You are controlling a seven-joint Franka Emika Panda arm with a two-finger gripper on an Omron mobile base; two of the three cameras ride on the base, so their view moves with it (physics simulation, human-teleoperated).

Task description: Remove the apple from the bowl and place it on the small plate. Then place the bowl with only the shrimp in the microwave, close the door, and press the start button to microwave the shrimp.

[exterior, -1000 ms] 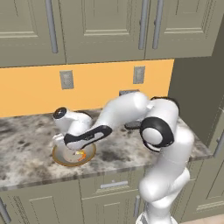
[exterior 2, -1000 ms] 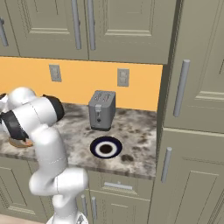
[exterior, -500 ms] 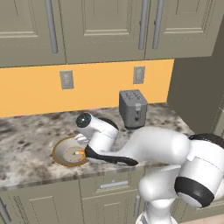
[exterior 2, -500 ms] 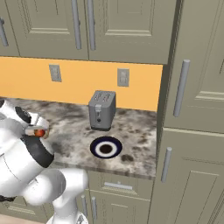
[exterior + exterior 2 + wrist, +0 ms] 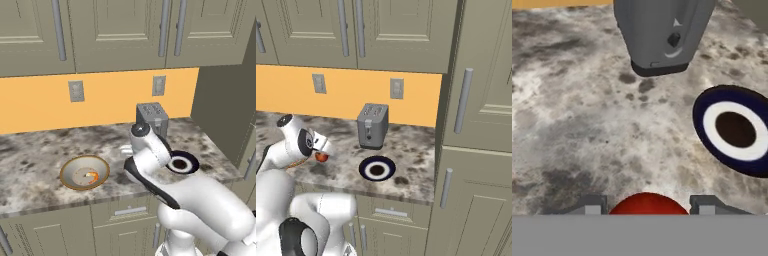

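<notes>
Since the earlier pictures the apple has left the bowl and travelled to the right with the arm; it now hangs above the counter, between the bowl and the small plate. It is held in the gripper, whose two fingers close against its left and right sides. Being round, it shows no long axis and no clear heading; its stem end cannot be made out. In the right base view the apple shows as a small red ball under the hand, clear of the stone.

The bowl sits on the counter to the left of the arm, upright, with the shrimp alone inside it, curled, lying right of the bowl's centre.

The small plate lies flat on the counter near the front edge, in front of the toaster and apart from it. In the hand view the plate is ahead and to the right of the apple, the toaster straight ahead, further off.

Behind the counter runs an orange wall with two outlets, and beige cabinets above.
</notes>
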